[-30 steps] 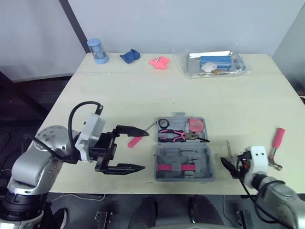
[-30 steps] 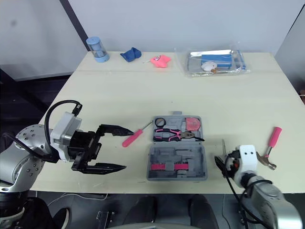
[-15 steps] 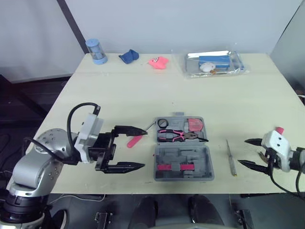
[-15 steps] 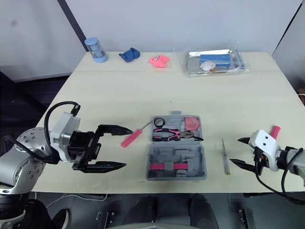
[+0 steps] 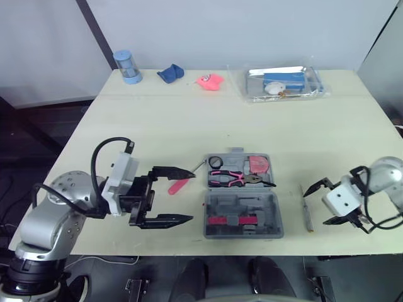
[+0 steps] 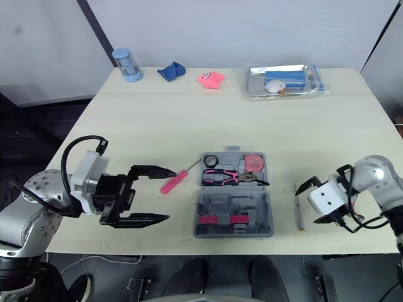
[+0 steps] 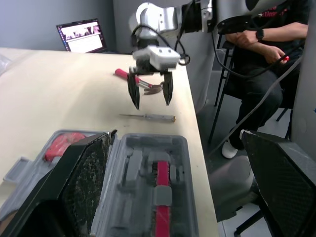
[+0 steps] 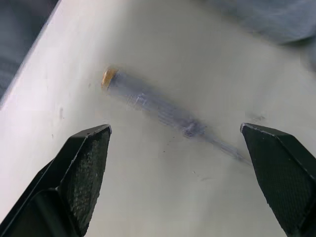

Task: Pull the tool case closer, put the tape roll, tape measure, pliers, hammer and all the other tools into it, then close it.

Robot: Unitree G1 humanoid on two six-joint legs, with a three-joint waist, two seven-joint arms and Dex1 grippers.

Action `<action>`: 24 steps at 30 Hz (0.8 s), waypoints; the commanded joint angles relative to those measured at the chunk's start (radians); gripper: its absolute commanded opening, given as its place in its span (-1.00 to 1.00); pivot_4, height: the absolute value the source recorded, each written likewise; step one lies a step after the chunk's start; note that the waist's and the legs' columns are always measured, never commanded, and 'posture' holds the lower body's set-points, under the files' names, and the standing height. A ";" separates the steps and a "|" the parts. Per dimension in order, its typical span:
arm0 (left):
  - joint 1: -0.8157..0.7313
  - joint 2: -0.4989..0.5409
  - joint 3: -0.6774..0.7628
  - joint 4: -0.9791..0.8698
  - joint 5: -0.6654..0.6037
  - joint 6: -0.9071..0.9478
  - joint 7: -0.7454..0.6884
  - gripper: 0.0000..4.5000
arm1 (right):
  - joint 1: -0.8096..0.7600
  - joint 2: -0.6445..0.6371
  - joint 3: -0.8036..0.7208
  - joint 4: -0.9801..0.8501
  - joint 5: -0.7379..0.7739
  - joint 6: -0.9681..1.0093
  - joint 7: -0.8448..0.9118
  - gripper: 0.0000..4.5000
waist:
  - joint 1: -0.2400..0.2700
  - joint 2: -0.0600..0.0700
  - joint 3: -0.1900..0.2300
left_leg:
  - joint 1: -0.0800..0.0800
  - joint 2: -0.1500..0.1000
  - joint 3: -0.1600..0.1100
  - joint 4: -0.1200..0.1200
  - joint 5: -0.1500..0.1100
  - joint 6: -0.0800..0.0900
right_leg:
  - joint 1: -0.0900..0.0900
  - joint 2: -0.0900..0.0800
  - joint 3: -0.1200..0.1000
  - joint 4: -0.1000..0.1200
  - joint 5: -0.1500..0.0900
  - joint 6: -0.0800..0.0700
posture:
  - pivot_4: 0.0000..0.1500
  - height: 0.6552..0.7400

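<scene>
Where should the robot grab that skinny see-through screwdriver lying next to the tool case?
The screwdriver lies flat on the table, long and thin, so I'd grip its clear handle near the middle, coming straight down from above with the fingers across its width. The right hand hangs open over it, so it looks well placed.

The left hand (image 5: 186, 196) is held level to the left of the tool case (image 5: 272, 211). Its two fingers are spread wide and point at the case, with the forearm reaching in behind it. The right hand (image 5: 315, 208), to the right of the case, tilts downward toward it with its fingers apart and its wrist bent.
</scene>
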 commanded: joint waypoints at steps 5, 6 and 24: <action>-0.024 -0.007 -0.008 -0.003 0.007 -0.023 -0.004 1.00 | -0.097 0.031 0.078 0.041 -0.075 -0.087 -0.024 0.96 | 0.001 0.000 0.000 | 0.000 0.000 0.000 0.000 0.000 0.000 | 0.000 0.000 0.000 0.000 0.000 0.000 | 1.00 1.00; -0.023 -0.004 -0.010 -0.003 0.007 -0.024 -0.009 1.00 | -0.107 0.035 0.090 0.042 -0.081 -0.098 -0.023 0.96 | 0.001 0.000 0.000 | 0.000 0.000 0.000 0.000 0.000 0.000 | 0.000 0.000 0.000 0.000 0.000 0.000 | 1.00 1.00; 0.019 0.024 -0.014 -0.033 0.025 -0.039 -0.020 1.00 | -0.183 0.069 0.222 0.145 -0.188 -0.145 -0.047 -0.45 | -0.003 0.000 0.000 | 0.000 0.000 -0.001 0.001 0.000 0.000 | 0.000 0.000 0.000 0.001 0.000 0.000 | 1.00 1.00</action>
